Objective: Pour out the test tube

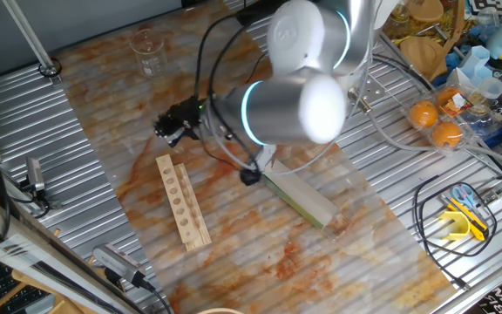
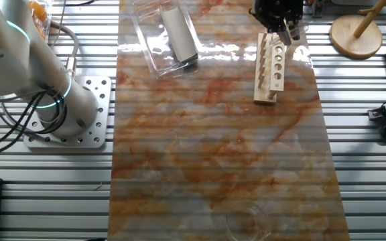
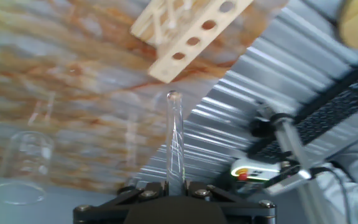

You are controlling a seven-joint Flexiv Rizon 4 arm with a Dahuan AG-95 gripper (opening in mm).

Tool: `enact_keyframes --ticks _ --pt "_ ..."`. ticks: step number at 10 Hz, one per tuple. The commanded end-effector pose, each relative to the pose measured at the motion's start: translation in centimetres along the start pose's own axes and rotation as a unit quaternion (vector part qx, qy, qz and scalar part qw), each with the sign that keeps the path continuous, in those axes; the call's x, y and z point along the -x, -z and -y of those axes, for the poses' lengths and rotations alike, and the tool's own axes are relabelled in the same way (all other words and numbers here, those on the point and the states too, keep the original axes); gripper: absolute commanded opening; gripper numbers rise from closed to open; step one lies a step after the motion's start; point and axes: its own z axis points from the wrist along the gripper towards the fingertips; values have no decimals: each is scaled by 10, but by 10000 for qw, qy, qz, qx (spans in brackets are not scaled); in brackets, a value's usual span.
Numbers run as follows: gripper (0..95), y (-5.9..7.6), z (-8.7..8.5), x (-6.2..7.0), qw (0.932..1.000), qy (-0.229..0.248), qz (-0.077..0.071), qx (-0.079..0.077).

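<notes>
one gripper (image 3: 168, 190), tilted above the rack (image 3: 191, 34), clamps the test tube (image 3: 174, 140).

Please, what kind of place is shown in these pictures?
Probably a robotics lab bench staged for chemistry-style tasks. A wooden test tube rack and a glass beaker sit on a marble-patterned mat, and the gripper holds a glass test tube.

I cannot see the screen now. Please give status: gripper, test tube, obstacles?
Gripper shut on test tube, tube off the wooden rack. Glass beaker standing apart, left in hand view. Nothing visibly blocking between them.
</notes>
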Motion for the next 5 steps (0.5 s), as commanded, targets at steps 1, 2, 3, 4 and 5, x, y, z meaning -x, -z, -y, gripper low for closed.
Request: enact_keyframes --ticks 1,2,3,4,5 --pt "0 6 15 11 9998 -109 -24 145" --pt "0 10 23 18 9997 -119 -62 179" --pt "0 15 32 26 9996 -115 -154 216" --pt "0 18 38 33 9993 -82 -270 243" --pt "0 18 41 38 9990 -33 -383 248"
